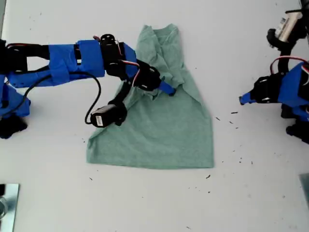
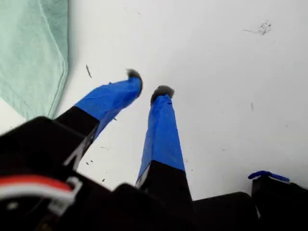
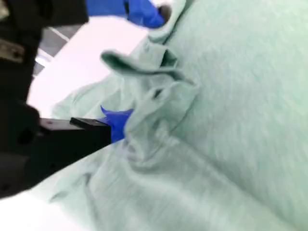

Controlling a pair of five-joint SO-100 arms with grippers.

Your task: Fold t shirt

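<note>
The pale sage-green t shirt (image 1: 159, 130) lies on the white table, hem toward the exterior view's bottom, upper part folded narrow and rumpled. My second gripper (image 1: 164, 89) reaches in from the exterior view's left onto the shirt's upper middle. In the second wrist view its blue fingers (image 3: 115, 124) stand apart, so my second gripper (image 3: 130, 67) is open with a bunched ridge of the t shirt (image 3: 231, 96) between them. My first gripper (image 1: 244, 99) hovers over bare table at the exterior view's right. My first gripper (image 2: 148, 84) is slightly open and holds nothing, with the t shirt's corner (image 2: 33, 53) beside it.
The white table (image 1: 251, 193) carries small dark specks (image 1: 234, 113) right of the shirt in the exterior view. A loose black servo and cable (image 1: 104, 116) hang from the second arm over the shirt's left edge. A metal object (image 1: 7, 205) shows at the exterior view's bottom left.
</note>
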